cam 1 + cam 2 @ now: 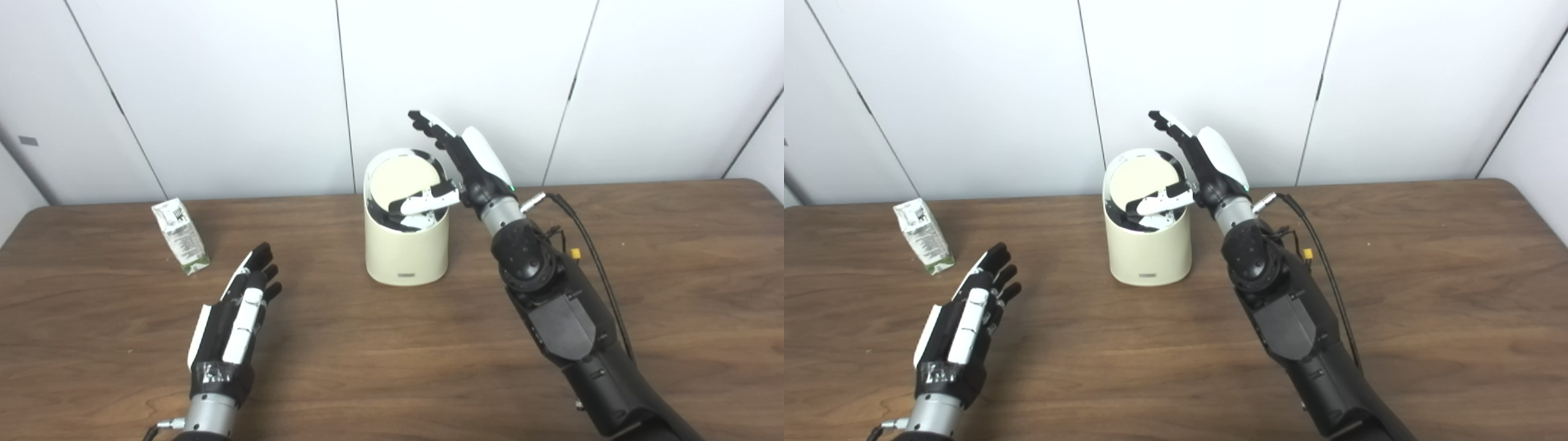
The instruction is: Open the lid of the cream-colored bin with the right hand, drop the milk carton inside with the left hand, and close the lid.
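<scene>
The cream-colored bin (406, 251) stands mid-table with its round lid (404, 182) tipped up toward the back, the dark inside showing at the front. My right hand (460, 162) is open at the bin's right rim; its thumb reaches across the opening and its fingers point up behind the raised lid. The milk carton (180, 235), white with green print, stands upright at the left, well apart from the bin. My left hand (236, 315) rests open low over the table, right of and nearer than the carton, holding nothing.
The brown wooden table (674, 275) stretches wide to the right of the bin. A black cable (588, 245) runs along my right forearm. White wall panels stand right behind the table's far edge.
</scene>
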